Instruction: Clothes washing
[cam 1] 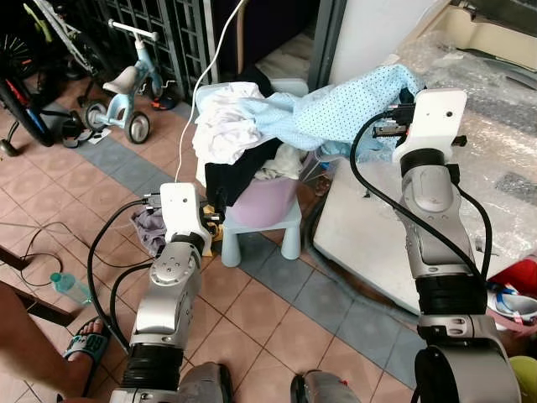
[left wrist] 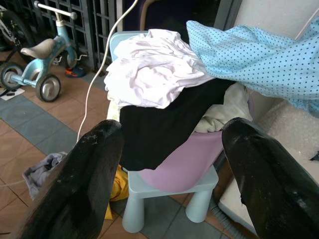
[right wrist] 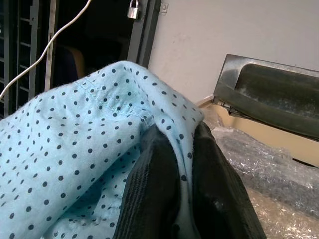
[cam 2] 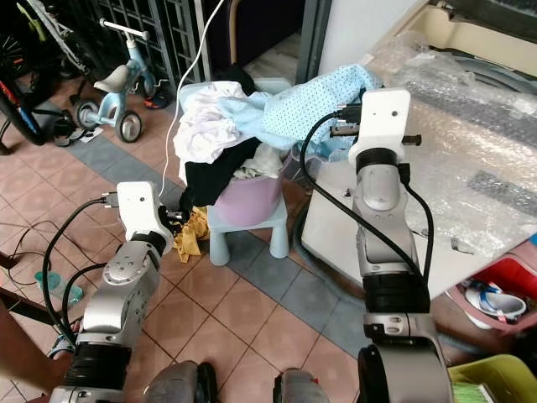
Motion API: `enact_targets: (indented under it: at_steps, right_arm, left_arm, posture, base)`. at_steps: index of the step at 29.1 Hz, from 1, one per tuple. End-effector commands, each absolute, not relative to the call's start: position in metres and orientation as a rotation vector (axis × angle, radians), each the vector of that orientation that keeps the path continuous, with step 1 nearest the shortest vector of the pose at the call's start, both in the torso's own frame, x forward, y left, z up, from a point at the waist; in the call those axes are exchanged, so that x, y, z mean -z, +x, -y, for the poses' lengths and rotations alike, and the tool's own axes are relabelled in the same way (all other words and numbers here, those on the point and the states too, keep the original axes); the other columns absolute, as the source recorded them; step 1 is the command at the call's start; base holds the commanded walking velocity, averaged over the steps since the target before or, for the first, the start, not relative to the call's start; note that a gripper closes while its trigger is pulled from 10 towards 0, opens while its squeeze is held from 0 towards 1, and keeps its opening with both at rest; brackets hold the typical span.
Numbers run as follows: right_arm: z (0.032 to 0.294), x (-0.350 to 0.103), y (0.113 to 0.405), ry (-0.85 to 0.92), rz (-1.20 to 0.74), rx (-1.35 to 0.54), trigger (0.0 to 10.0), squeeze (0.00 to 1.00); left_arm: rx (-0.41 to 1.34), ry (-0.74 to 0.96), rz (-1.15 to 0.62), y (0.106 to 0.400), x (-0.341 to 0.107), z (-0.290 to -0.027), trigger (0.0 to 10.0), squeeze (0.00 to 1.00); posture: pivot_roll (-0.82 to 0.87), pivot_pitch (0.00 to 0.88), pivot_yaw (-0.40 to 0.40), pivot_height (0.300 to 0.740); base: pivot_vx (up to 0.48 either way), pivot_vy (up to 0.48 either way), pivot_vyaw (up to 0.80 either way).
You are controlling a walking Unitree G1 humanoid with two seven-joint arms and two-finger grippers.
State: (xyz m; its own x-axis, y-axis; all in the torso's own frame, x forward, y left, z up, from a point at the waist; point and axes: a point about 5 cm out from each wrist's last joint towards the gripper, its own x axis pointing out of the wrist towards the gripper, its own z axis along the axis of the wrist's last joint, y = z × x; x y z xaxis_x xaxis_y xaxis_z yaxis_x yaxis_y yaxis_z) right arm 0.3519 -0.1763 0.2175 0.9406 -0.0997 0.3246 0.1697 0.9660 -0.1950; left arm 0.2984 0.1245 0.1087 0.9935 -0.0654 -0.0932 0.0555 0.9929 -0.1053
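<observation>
To the right of the heaped basket (cam 1: 267, 201) on its stool (cam 1: 262, 228), the right gripper (right wrist: 182, 164) has its jaws pinched tight on the dotted shirt (cam 1: 352, 105), apparently to carry it toward the wrapped washer (cam 1: 495, 92), while the left gripper (left wrist: 172, 164) waits with jaws spread wide, holding nothing.

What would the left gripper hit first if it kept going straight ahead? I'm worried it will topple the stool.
Probably the black garment draped over the purple basket, centred between the open left gripper's fingers; depth is unclear.
</observation>
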Motion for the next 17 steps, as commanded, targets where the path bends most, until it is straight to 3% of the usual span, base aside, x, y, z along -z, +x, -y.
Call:
enact_targets:
  at_steps: [1, 17]
  right_arm:
    - [0.175, -0.229, 0.355, -0.232, 0.365, 0.14, 10.0, 0.0]
    - [0.176, -0.246, 0.364, -0.278, 0.424, 0.158, 10.0, 0.0]
  left_arm:
    - [0.052, -0.109, -0.08, 0.299, -0.112, -0.128, 10.0, 0.0]
    - [0.049, -0.116, -0.098, 0.296, -0.109, -0.127, 10.0, 0.0]
  posture:
    - [-0.03, 0.096, 0.011, 0.74]
    - [-0.03, 0.107, 0.006, 0.74]
  base:
    - [0.36, 0.0, -0.8]
    - [0.362, 0.0, -0.8]
